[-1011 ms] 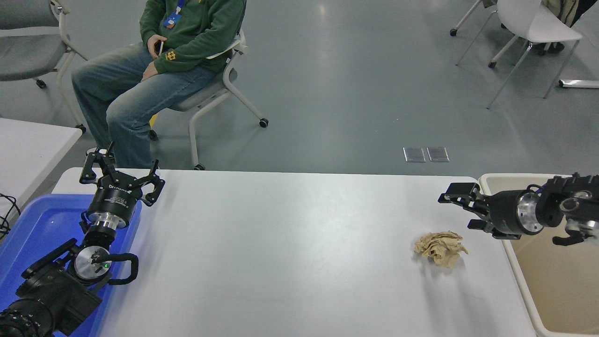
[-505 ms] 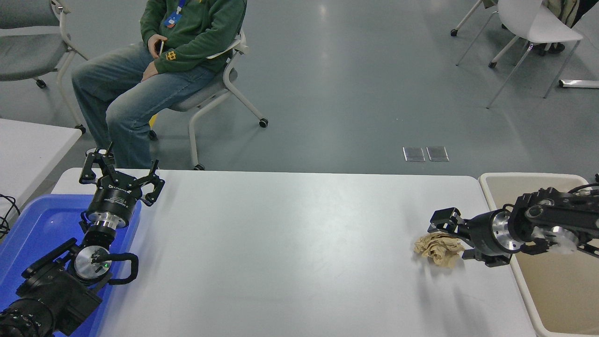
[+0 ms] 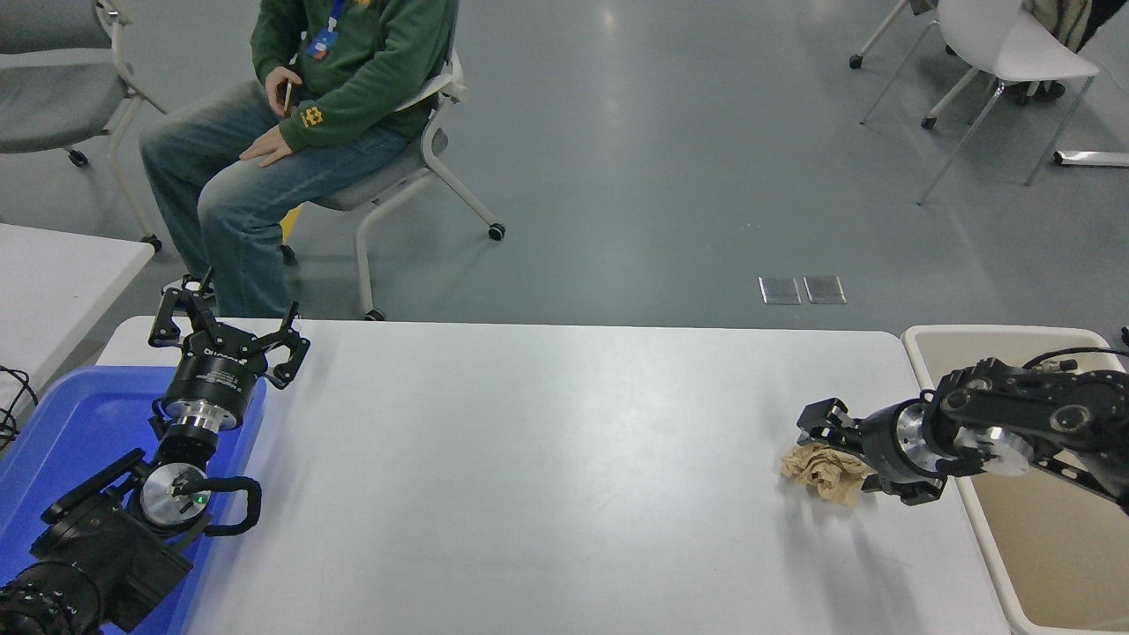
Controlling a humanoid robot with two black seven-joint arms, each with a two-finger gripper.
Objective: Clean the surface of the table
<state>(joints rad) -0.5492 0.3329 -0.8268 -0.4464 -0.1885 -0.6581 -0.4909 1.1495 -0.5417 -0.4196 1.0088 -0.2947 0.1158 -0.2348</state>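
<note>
Right end effector: has come down from above the bench onto the crumpled brown paper near the right edge, fingers spread around it, not yet clamped (pickup likely next). Left end effector: parked, open, over the blue tray. Beige bin alongside.

table white, wide | paper wad tan, crumpled, at 3 o'clock | right gripper low over wad, jaws straddling it | beige bin at 4 o'clock | left gripper spread, parked at 9 o'clock over blue tray | person seated, 11 o'clock
</note>
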